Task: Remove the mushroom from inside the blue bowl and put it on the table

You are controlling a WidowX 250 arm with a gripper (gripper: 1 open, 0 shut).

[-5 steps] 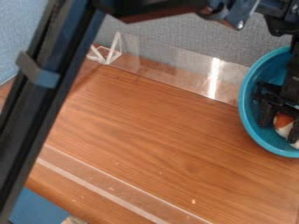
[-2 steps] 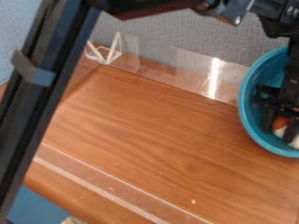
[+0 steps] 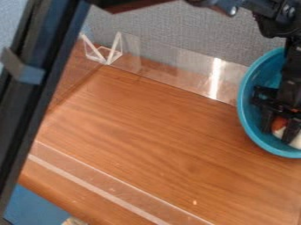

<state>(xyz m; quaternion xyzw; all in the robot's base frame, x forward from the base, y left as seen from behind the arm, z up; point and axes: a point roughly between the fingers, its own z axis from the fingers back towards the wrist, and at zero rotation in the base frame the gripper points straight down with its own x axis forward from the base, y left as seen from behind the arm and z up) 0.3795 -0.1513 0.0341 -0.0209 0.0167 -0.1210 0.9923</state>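
Observation:
The blue bowl (image 3: 249,107) sits at the right edge of the camera view, partly cut off by the frame. My gripper (image 3: 283,129) reaches straight down into it, its black fingers (image 3: 268,112) low inside the bowl. Between them shows a small pale piece with an orange tint, the mushroom (image 3: 281,127). The fingers sit closed in against its sides, so the gripper is shut on it. The mushroom still rests low within the bowl. The reddish-brown table (image 3: 153,149) spreads out to the left of the bowl.
A low clear acrylic wall (image 3: 177,61) runs along the table's far edge, with a white bracket (image 3: 106,51) at its left end. A dark slanted bar (image 3: 35,97) crosses the left foreground. Bare wood lies left of the bowl.
The fingers have drawn closer together around the mushroom inside the bowl. The dark foreground bar has shifted slightly left. The bowl has shifted slightly left.

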